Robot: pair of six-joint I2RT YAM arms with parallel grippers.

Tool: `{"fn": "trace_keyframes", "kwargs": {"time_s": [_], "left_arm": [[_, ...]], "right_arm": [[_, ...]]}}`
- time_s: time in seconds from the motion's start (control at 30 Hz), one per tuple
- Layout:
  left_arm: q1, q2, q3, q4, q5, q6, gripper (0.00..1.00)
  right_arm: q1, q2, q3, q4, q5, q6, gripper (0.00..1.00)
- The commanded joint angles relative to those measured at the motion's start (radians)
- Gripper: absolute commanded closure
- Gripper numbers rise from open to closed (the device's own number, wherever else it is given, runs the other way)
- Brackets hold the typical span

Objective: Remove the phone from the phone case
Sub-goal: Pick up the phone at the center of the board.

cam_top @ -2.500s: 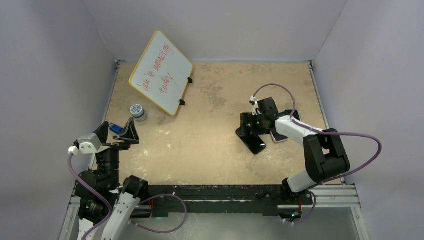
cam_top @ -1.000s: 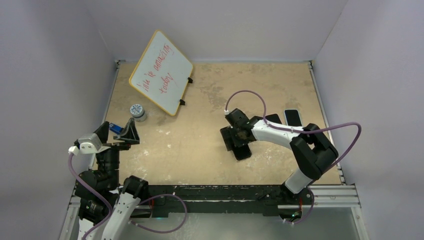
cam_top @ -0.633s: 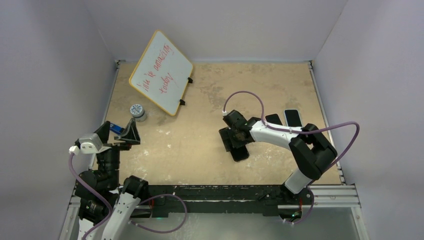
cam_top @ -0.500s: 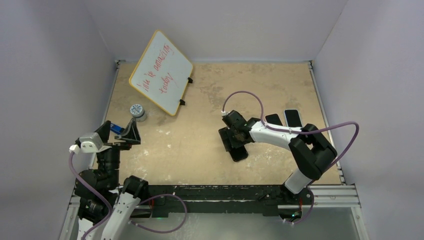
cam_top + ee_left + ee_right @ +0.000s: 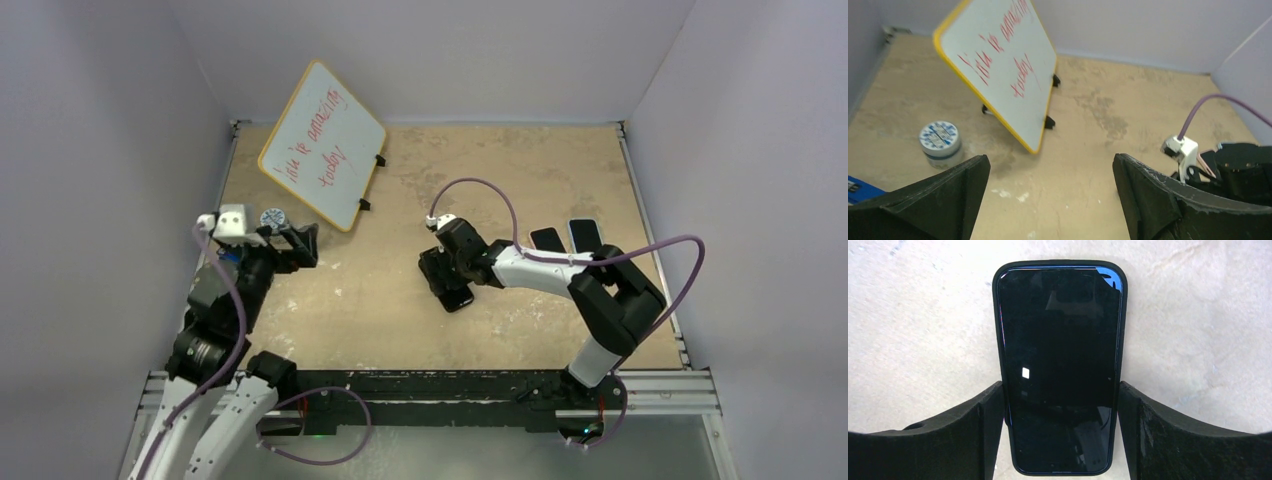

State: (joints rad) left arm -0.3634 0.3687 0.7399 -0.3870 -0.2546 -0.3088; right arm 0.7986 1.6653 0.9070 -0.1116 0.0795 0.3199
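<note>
Plainly, the phone is seated in its black phone case and lies flat, screen up, on the tan table, a little right of the table's middle. The right gripper is down over it, one finger on each long side. In the right wrist view both fingers sit against the edges of the case with no gap showing, so it is clamped on the phone case across its width. The dark screen shows a small bright reflection, and the rim of the case runs unbroken around all the glass that is in view. From above, the right arm stretches leftward from its base, and its purple cable arches over the table. Only the near end of the phone sticks out below the gripper there. Two more dark flat slabs lie side by side on the table behind the right arm, well apart from the gripped phone; they look like phones too. The left gripper is off the table at the left side, its fingers spread wide apart with nothing between them, and it faces the far half of the table. A yellow-framed whiteboard with red handwriting stands tilted at the far left. A small round jar with a blue-patterned lid sits on the table just in front of it, and a blue object shows at the edge of the left wrist view.
</note>
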Motion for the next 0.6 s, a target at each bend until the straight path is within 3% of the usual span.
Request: {"fn": "trace_keyframes", "kwargs": {"time_s": [0.0, 0.2, 0.57], "left_arm": [[-0.007, 0.140, 0.034, -0.020, 0.164, -0.112, 0.00], [-0.008, 0.311, 0.016, 0.034, 0.351, -0.204, 0.01], [-0.022, 0.548, -0.175, 0.286, 0.523, -0.486, 0.09]], "right_arm": [[0.007, 0.047, -0.032, 0.107, -0.078, -0.014, 0.83], [0.007, 0.011, -0.090, 0.216, -0.169, -0.006, 1.00], [0.008, -0.041, -0.193, 0.383, -0.245, 0.074, 1.00]]}}
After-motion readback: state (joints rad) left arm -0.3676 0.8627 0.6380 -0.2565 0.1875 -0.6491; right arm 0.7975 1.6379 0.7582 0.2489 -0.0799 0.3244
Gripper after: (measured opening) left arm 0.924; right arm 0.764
